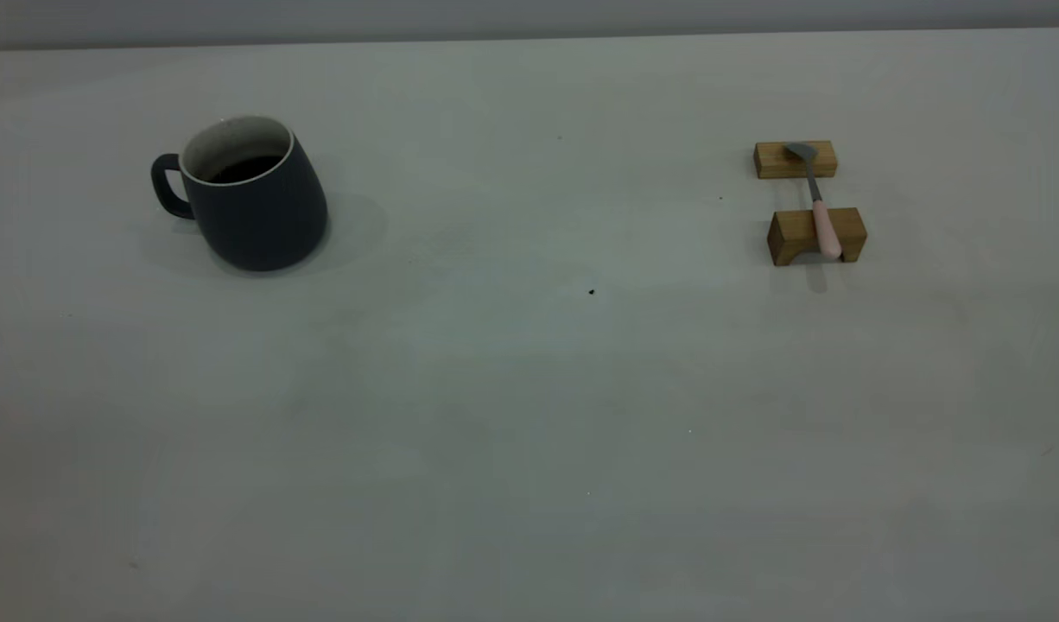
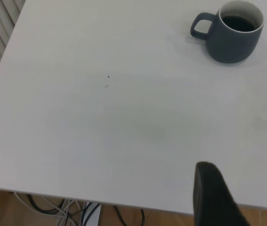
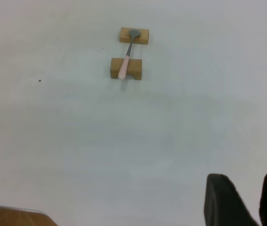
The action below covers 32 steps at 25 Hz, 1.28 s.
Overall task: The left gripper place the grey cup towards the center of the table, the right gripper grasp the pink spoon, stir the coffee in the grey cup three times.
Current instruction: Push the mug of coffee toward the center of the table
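Two arms: neither shows in the exterior view — both sit parked at the table's near edge, seen only through their own wrist cameras.
Left gripper: two dark fingers with clear space between them, spread and holding nothing, well apart from the mug.
Right gripper: fingertips parted by a narrow gap, nothing between them, well apart from the spoon.
Grey cup: upright on the table, toward the exterior view's left and far side, loop handle pointing away from the centre.
Coffee: dark liquid sitting partway up inside the white wall.
Pink spoon: bridging two wooden blocks, bowl on the farther block, pink handle across the nearer one, its end jutting past.
Step in hand: my reading is that nothing has begun; the cup move comes first.
Doing it well: approach the cup's body or handle squarely, keep it level so the coffee stays in, and set it down near mid-table within the right arm's reach.
Hard to make out: how full the cup is — the rim hides part of the surface.
Cut off: both grippers show fingertips only.
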Tool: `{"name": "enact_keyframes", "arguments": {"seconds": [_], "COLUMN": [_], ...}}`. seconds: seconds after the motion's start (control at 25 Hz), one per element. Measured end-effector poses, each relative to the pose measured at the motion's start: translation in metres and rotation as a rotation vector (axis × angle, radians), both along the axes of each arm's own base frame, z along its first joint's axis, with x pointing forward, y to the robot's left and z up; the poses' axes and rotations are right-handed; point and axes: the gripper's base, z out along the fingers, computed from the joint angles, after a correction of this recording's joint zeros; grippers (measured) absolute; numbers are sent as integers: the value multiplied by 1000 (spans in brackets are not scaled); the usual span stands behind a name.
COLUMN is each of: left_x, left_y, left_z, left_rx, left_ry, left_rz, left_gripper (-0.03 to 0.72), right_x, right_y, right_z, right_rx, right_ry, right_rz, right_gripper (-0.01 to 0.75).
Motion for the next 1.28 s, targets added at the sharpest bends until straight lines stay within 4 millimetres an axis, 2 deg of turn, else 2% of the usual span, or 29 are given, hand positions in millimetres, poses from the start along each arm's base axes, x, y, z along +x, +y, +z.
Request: {"name": "enact_keyframes", "arguments": {"seconds": [1.0,1.12,1.28], "left_x": [3,16,54], "left_y": [0,0,3], "left_z": [2,14,34], "left_rx": [-8,-3,41], "left_ry": [27,104,232], "left_rz": [-6,-15,-69], "left_gripper": [388,388,388], "right_x": [0,0,0], "right_y": [0,0,0], "right_z": [0,0,0], "right_rx": [0,0,0], "right_ry": [0,0,0], "right_rz": [0,0,0], "right_gripper": [238,238,238]}}
